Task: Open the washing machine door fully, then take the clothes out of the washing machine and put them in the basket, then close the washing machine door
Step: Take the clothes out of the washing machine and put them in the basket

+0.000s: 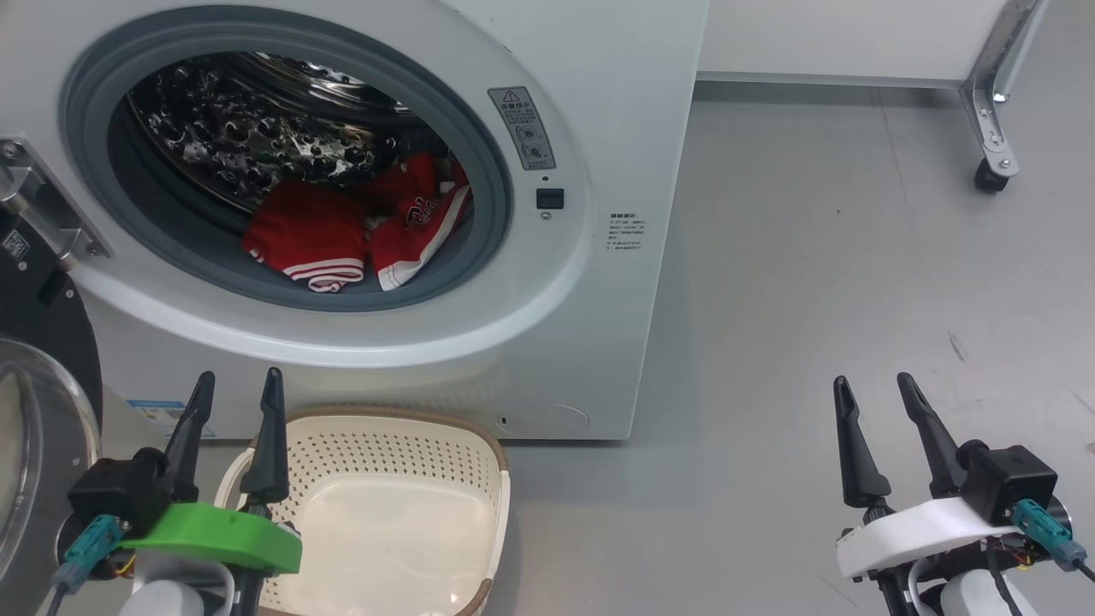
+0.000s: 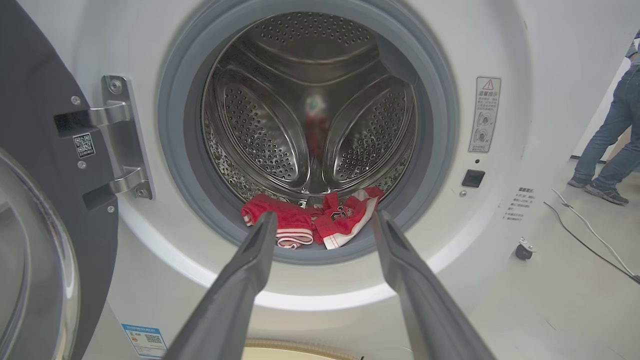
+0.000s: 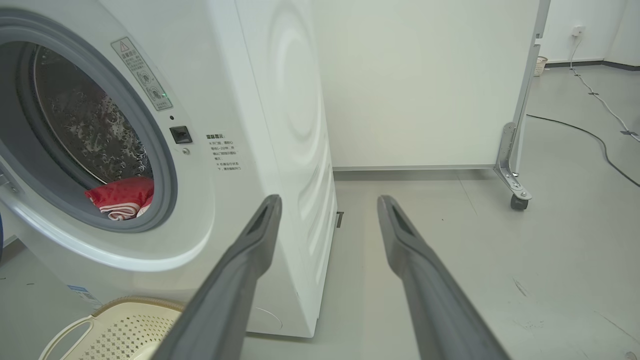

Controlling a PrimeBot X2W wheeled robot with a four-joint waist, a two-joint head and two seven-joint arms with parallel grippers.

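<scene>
The clothes [image 1: 359, 227] were heaped low in the mouth of the washing machine [image 1: 616, 103], long axis across it, straight ahead of the left gripper [image 1: 239, 376], judged the nearer; the right gripper [image 1: 873, 379] was aimed past the machine's side. Both jaws were spread wide and empty. The print on the warning sticker [image 1: 522, 128] could not be read.

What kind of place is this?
Probably a lab or test room, not a home: the washing machine stands on a grey floor, beside a white wheeled partition, with a cable trailing.
</scene>
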